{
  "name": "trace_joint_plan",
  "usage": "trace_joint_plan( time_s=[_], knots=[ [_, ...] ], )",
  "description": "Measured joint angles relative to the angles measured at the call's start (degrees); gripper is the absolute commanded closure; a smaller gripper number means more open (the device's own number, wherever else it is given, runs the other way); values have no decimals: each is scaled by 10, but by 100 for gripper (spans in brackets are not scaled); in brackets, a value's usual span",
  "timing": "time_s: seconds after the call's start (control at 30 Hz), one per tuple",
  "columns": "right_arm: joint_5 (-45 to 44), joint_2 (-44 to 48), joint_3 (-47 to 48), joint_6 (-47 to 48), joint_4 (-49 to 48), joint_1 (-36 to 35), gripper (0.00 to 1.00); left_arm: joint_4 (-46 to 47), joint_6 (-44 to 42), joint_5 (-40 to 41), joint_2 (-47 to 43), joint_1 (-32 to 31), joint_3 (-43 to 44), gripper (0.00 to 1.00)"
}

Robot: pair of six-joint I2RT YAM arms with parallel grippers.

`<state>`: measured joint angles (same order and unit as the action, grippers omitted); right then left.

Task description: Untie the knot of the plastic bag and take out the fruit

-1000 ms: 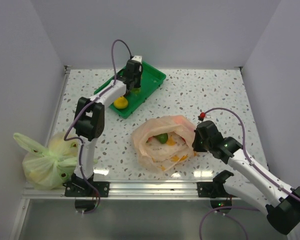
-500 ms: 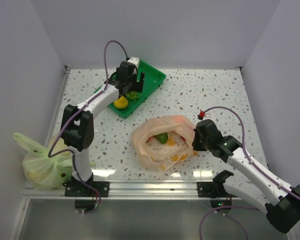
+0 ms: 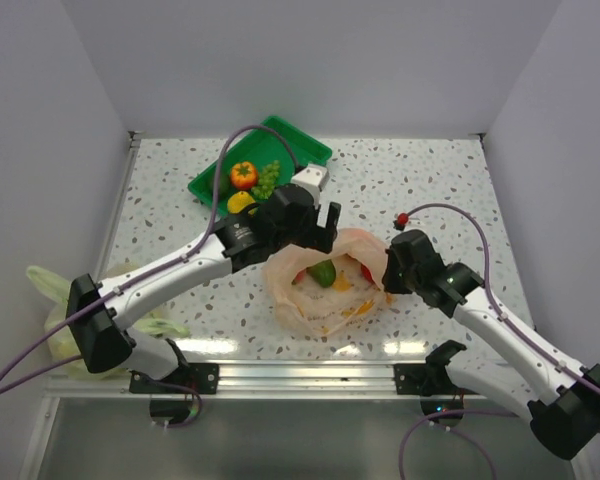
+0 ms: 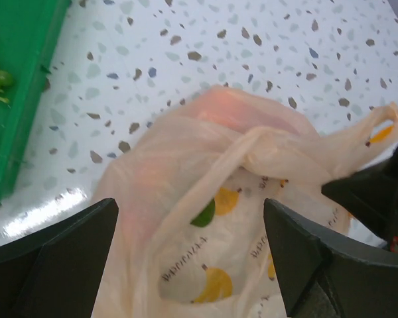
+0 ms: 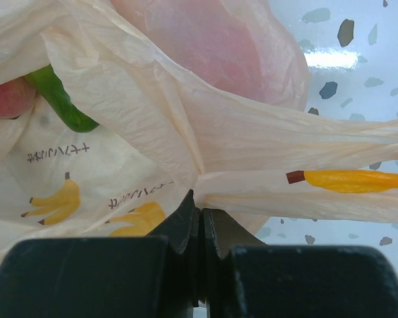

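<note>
Speckled white worktop (image 3: 430,190), boxed by pale walls (image 3: 310,60). The right gripper (image 5: 200,218) is clamped on the plastic bag (image 3: 315,300) just ahead; the left gripper (image 4: 190,212) is spread wide directly above the bag.

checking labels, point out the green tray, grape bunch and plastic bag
green tray (image 3: 298,150), top external view, bare far floor
grape bunch (image 3: 268,179), top external view, cluster middle
plastic bag (image 3: 320,310), top external view, near wall

Our dotted table (image 3: 430,180)
We see it is white with dark dots. A green tray (image 3: 298,146) lies at the back, a pale orange plastic bag (image 3: 315,302) in the middle, a yellow-green bag (image 3: 50,290) far left.
</note>
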<state>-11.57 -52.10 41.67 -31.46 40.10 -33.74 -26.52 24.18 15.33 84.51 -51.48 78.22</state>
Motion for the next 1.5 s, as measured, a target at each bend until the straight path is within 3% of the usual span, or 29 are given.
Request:
trace_joint_plan(
  time_s=[0.23, 0.5, 0.83, 1.2, 1.5],
  knots=[
    [0, -9, 12, 0, -8, 0, 100, -32, 125, 19, -67, -73, -78, 12],
    [6, -8, -5, 0, -36, 0, 100, -10, 188, 4, -7, -96, -94, 16],
    [11, 12, -47, -7, -47, 0, 100, 20, 193, 15, 120, -99, -104, 14],
    [21, 24, -55, -9, -50, 0, 100, 51, 175, 61, 189, -46, -86, 5],
    [40, 28, -66, -10, -57, 0, 100, 77, 150, 78, 230, -28, -62, 5]
  ],
)
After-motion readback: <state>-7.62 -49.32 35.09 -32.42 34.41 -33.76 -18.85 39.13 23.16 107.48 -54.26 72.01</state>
